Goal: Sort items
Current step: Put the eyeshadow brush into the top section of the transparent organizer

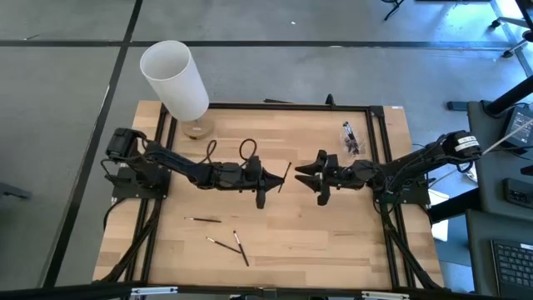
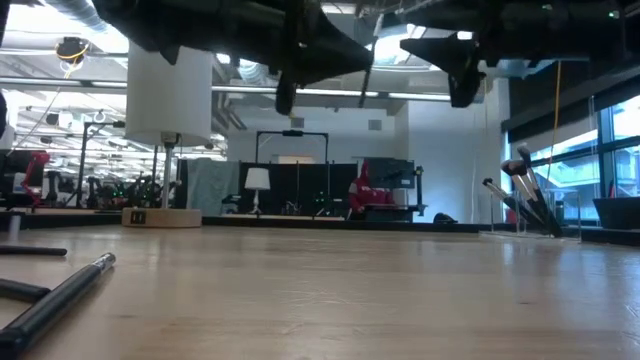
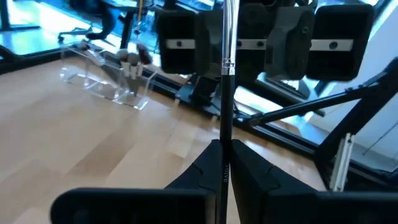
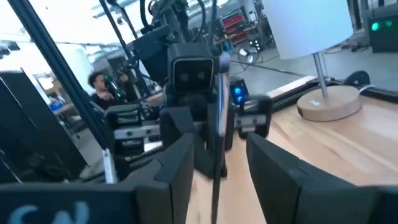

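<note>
- My left gripper [image 1: 268,178] sits just left of centre in the high view, fingers [image 3: 261,180] closed on a makeup brush [image 1: 284,177]; in the left wrist view the thin handle stands straight up from between them.
- My right gripper [image 1: 311,177] faces it from just right of centre. Its fingers [image 4: 283,168] are spread apart, one on each side of that same brush in the right wrist view, and I see no contact with the handle.
- Both grippers hang above the worktop [image 1: 333,242]; in the low view they are dark shapes along the top edge of the frame, clear of the wood.
- Three loose brushes [image 1: 225,243] lie in the lower left part of the worktop in the high view: one alone, and two lying close together at an angle.
- A clear holder [image 1: 351,138] in the upper right of the worktop carries more brushes, tufts up in the low view.
- A lamp [image 1: 175,79] with a big white shade stands at the upper left corner on a round wooden base.
- In the right wrist view a person [image 4: 99,87] sits at the left of the frame, beyond the worktop.
</note>
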Available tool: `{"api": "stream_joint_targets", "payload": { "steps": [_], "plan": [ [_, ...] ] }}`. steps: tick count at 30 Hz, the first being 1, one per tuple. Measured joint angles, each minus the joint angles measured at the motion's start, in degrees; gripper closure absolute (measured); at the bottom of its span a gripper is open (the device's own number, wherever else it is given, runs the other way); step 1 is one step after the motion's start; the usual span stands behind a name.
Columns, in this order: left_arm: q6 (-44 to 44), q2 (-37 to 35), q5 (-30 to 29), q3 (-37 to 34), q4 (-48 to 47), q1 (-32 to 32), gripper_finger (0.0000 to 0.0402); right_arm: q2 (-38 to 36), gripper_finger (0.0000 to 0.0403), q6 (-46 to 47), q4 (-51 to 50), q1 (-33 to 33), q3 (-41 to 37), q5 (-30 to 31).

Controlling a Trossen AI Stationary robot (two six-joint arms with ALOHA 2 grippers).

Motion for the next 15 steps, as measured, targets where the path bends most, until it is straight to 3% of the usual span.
{"api": "stream_joint_targets", "payload": {
  "steps": [6,15],
  "plan": [
    [-2.2,4.4,1.8,0.0,6.2,0.0,0.038,4.0,0.0256,-2.2,-0.1,0.0,1.9,0.0],
    [-0.2,4.8,3.7,0.0,5.6,-0.1,0.038,6.8,0.0256,-2.1,1.4,0.0,1.9,2.4]
  ]
}}
